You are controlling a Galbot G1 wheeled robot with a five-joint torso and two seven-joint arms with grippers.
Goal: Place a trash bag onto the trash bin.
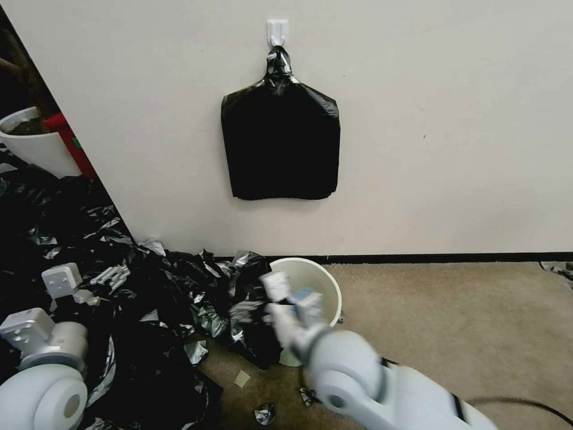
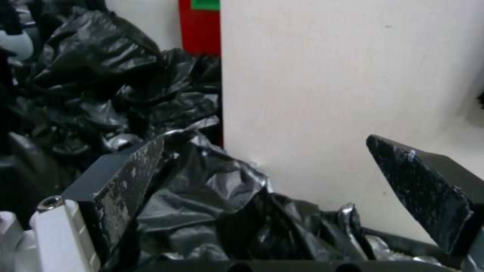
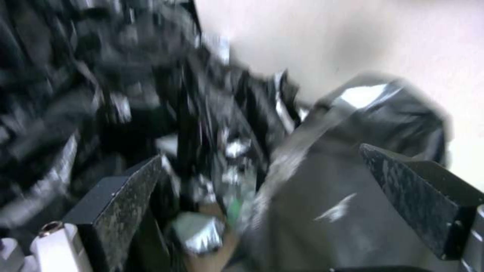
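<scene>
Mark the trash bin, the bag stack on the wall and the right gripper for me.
trash bin (image 1: 329,280): head view, far right rim.
bag stack (image 1: 280,149): head view, middle of flat black body.
right gripper (image 1: 291,289): head view, between the fingertips, over the bin.

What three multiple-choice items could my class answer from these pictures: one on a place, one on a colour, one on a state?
1. Where is the flat black bag stack?
A. inside the bin
B. hanging from a wall hook
C. on the carpet

2. What colour is the trash bin?
A. red
B. black
C. cream-white

3. How is the right gripper?
A. open
B. shut on the bin's rim
C. shut on the hook

Answers:
1 B: the flat black bag stack hangs by its knotted neck from the wall hook.
2 C: the trash bin has pale cream walls.
3 A: the right gripper, at the bin, has its fingers wide apart.
</scene>
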